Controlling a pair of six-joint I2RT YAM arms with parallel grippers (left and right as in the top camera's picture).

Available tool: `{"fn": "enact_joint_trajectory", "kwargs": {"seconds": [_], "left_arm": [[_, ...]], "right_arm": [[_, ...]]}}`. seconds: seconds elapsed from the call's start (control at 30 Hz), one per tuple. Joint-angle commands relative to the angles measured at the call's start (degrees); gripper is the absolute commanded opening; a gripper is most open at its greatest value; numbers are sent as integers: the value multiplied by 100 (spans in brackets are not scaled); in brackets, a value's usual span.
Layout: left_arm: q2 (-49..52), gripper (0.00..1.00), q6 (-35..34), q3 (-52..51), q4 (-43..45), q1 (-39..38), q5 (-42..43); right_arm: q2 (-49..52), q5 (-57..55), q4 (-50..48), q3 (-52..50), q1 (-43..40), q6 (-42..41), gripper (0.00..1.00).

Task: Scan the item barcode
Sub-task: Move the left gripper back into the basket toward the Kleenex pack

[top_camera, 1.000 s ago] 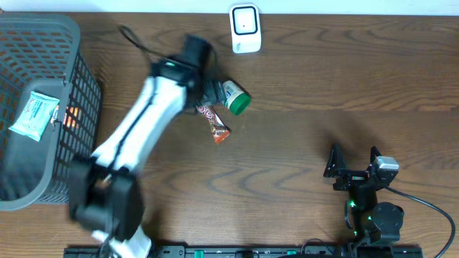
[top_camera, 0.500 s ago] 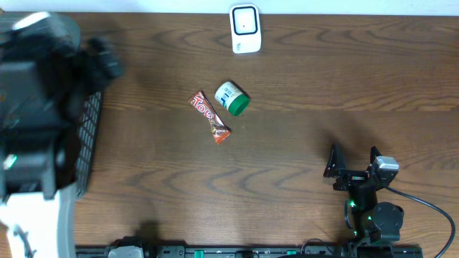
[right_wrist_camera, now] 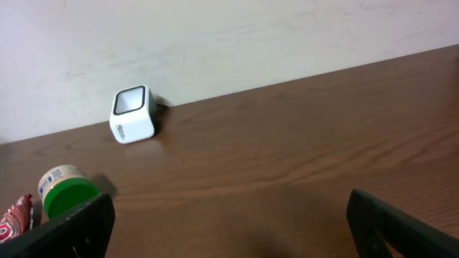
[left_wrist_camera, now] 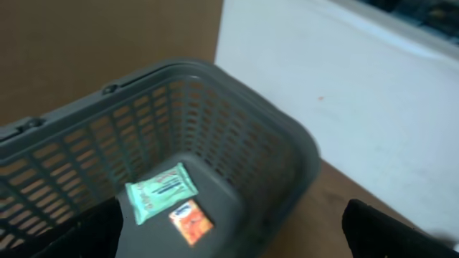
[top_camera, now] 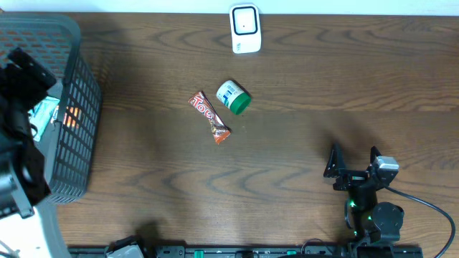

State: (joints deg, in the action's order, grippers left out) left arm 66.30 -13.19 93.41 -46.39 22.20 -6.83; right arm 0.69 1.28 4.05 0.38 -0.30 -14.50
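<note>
Left gripper (left_wrist_camera: 229, 215) over basket (left_wrist_camera: 287, 154), fingers spread wide, nothing between them. Green packet (left_wrist_camera: 159, 191) and orange packet (left_wrist_camera: 191, 219) lie side by side on basket floor. Candy bar (top_camera: 209, 117) and green-lidded jar (top_camera: 234, 97) mid table (top_camera: 323, 86), just beside each other, near scanner (top_camera: 245, 29). Right gripper (top_camera: 353, 162) low at near right, fingers wide apart, empty.

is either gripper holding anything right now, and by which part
Nothing is held. The left gripper is open above the basket; the right gripper is open and empty over the table.
</note>
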Motion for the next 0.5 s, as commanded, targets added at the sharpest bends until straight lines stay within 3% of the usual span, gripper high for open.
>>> {"fn": "enact_joint_trajectory", "kwargs": {"seconds": [0.0, 0.17, 0.47], "left_arm": [[326, 98, 155, 48, 9, 273, -74], [940, 98, -87, 48, -63, 662, -74], [2057, 98, -1722, 48, -688, 1099, -70]], "right_arm": [[-31, -35, 22, -7, 114, -46, 99], [-31, -35, 22, -7, 114, -46, 99], [-31, -33, 22, -7, 114, -46, 99]]}}
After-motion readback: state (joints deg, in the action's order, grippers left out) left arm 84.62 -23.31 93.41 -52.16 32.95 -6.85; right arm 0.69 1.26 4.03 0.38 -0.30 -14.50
